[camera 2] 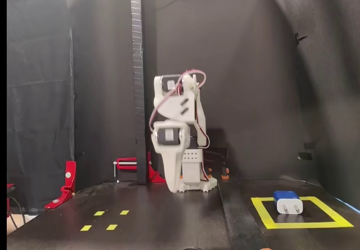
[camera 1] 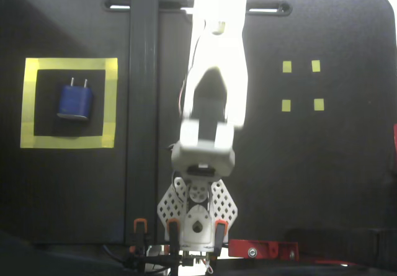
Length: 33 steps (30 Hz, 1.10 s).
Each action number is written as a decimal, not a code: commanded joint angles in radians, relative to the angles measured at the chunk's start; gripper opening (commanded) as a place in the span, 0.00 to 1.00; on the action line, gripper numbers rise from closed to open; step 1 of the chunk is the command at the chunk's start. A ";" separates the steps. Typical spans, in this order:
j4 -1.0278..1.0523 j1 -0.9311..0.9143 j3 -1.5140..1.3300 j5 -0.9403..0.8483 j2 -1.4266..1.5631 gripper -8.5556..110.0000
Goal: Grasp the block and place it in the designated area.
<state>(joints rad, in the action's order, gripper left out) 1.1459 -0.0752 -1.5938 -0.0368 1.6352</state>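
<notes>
While the block (camera 1: 75,101) lies inside the designated area (camera 1: 110,102), prongs toward the far edge, the task looks complete. The hand (camera 2: 172,183) hangs well apart near the base and holds nothing, and it is clenched. A careless swing could knock the block out. The worktop (camera 2: 157,222) is black with four small yellow squares (camera 1: 301,85), and dark curtains (camera 2: 39,87) surround it.

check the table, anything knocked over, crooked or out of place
Nothing stands out. The block lies flat inside the designated area, clear of the tape, prongs toward the far edge. The four small yellow squares are neatly arranged.
</notes>
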 commanded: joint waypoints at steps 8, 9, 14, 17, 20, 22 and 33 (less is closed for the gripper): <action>-0.457 -0.006 -0.443 -0.015 0.472 0.07; -0.509 -0.006 -0.497 -0.015 0.514 0.07; -0.764 -0.003 -0.758 -0.020 0.721 0.07; -0.864 0.003 -0.890 -0.028 0.833 0.07; -0.940 0.014 -1.011 -0.035 0.942 0.07; -0.977 0.021 -1.088 -0.040 1.017 0.07; -1.003 0.064 -1.359 -0.063 1.313 0.07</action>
<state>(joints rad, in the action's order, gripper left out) 0.1534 -0.0138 -2.9314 -0.0874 2.9008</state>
